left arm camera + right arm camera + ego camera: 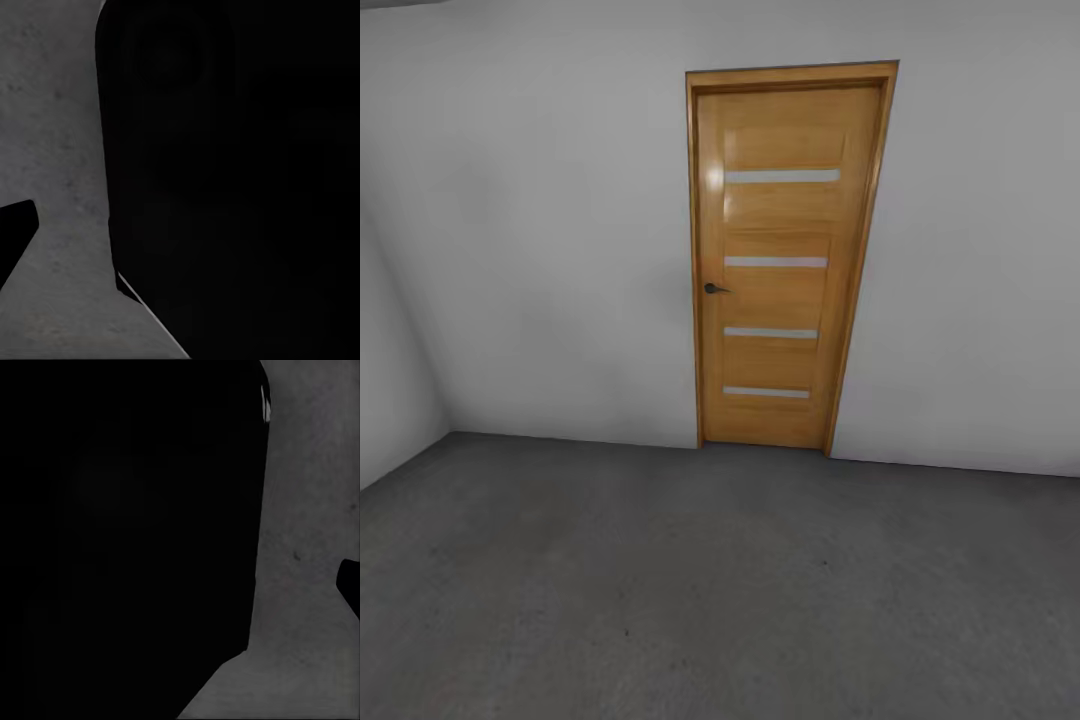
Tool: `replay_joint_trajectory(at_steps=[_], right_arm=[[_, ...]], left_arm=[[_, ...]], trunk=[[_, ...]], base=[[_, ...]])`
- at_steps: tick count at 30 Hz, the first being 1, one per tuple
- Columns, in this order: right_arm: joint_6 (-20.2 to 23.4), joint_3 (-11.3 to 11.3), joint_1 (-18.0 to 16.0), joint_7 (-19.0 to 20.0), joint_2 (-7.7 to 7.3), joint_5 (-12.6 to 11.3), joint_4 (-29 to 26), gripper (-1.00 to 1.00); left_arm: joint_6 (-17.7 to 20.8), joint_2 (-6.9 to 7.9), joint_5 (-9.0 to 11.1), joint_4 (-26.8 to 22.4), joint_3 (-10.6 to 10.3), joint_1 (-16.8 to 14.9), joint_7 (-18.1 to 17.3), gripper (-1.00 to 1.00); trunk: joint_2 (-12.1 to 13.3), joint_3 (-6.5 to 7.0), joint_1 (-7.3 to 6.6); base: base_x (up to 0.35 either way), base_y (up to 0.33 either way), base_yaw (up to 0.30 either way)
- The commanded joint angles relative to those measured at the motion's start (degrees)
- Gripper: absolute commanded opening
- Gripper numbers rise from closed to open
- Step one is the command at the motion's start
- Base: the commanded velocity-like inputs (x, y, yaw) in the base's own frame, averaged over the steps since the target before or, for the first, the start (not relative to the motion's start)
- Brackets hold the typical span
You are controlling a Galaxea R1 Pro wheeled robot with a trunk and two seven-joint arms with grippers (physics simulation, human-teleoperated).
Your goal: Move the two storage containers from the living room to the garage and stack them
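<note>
Dark grey speckled concrete floor (660,590) lies nearest in the head view and runs bare up to a light wooden door (785,262), the landmark for everything else. That door is closed, upright in its wooden frame, with four pale glass slits stacked down its panel and a dark handle (715,289) on its left edge. White-grey wall (540,250) extends on both sides of the door, and a second wall meets it at a corner well to the door's left. Each wrist view shows a large black shape close to the lens over the same concrete (52,172) (307,510); whether either claw is spread or pressed together, I cannot tell.
</note>
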Motion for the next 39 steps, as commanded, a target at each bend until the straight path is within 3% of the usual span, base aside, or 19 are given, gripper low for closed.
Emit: replay_joint_trajectory(at_steps=[1, 5, 17, 39], right_arm=[[0.00, 0.00, -0.01, 0.00, 0.00, 0.00, 0.00, 1.00], [0.18, -0.09, 0.08, 0.42, -0.24, 0.05, 0.09, 1.00], [-1.95, 0.25, 0.08, -0.07, -0.52, 0.34, 0.09, 1.00], [-2.02, 0.34, 0.08, -0.09, -0.50, 0.43, 0.09, 1.00]], left_arm=[[0.00, 0.00, 0.00, 0.00, 0.00, -0.01, 0.00, 1.00], [0.00, -0.82, 0.35, 0.35, 1.23, -0.01, -0.61, 1.00], [-3.05, -1.32, 0.45, -2.52, 1.23, 0.08, -0.53, 1.00], [-2.55, -1.38, 0.79, -2.46, 1.14, 0.08, -0.11, 1.00]], trunk=[[-0.02, -0.03, 0.00], [-0.02, -0.03, 0.00], [-0.02, -0.03, 0.00], [-0.02, -0.03, 0.00]], base=[[0.000, 0.000, 0.000], [0.000, 0.000, 0.000], [0.023, 0.000, 0.000], [0.302, 0.000, 0.000]])
